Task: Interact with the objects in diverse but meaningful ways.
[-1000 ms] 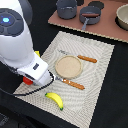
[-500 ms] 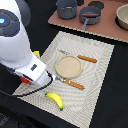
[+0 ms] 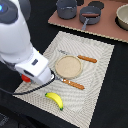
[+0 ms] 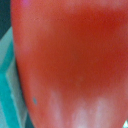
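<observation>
The white Panda arm is reaching down over the striped placemat near its edge on the exterior view's left, and its bulk is hiding the gripper, so whether the fingers are wide, narrow or clamped cannot be told. Something red, probably the red tomato, is filling nearly the whole wrist view, pressed close to the lens, with a teal-and-grey gripper finger showing beside it. The yellow banana is lying on the mat just beside the arm. The tan round plate is sitting in the middle of the mat, with the wooden-handled knife and wooden-handled fork flanking it. Dark pots are standing on the brown board close together.
</observation>
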